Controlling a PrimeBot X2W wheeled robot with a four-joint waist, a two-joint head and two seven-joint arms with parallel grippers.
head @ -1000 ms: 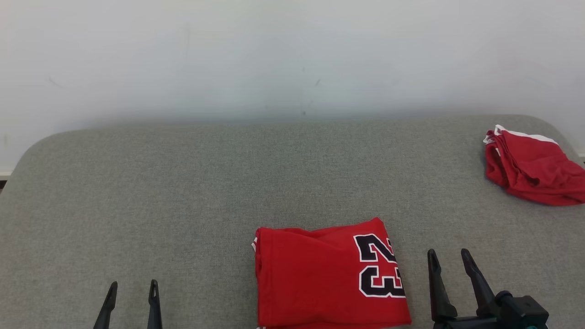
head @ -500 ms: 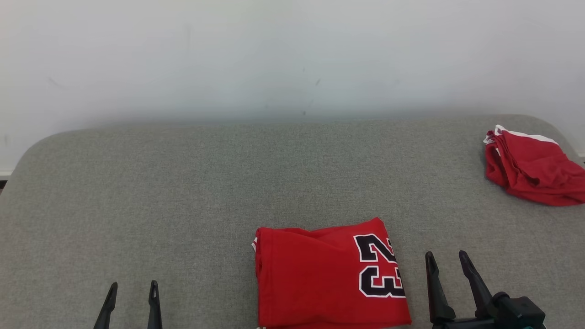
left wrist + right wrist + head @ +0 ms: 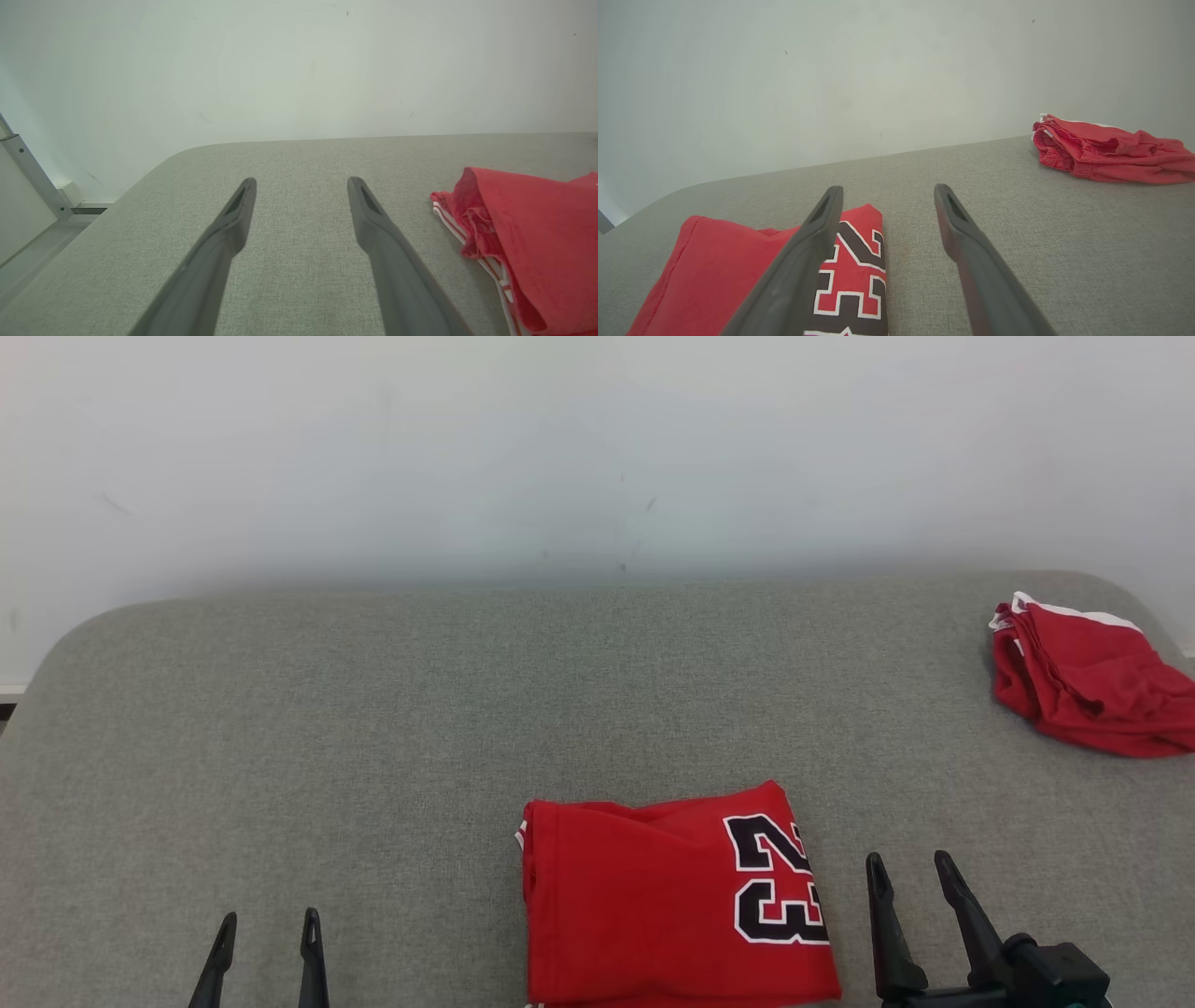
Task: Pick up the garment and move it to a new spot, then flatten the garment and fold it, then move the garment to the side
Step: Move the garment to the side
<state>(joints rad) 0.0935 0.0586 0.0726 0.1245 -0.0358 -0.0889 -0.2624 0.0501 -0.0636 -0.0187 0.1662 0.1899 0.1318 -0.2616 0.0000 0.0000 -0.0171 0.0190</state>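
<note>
folded red jersey (image 3: 653, 905) lies on the grey bench (image 3: 373, 728), at its near edge.
left fingers (image 3: 312, 952) and right fingers (image 3: 885, 915) both spread wide, holding nothing, the right ones just beside the jersey; another red garment (image 3: 1083, 681) sits far right.

Head view: jersey (image 3: 653, 905) runs off the bottom edge, near hem unseen. Of the left gripper (image 3: 270, 917) just the fingertips are in frame; the right gripper (image 3: 907, 859) has its body cut at the bottom edge. Red bundle (image 3: 1088, 686) clipped by the right edge, kind of garment unclear. Wall marks (image 3: 624, 566) too small to identify.
Left wrist view: jersey cut off at right and bottom.
Right wrist view: one finger (image 3: 798, 266) covers part of the jersey's number (image 3: 859, 252).
</note>
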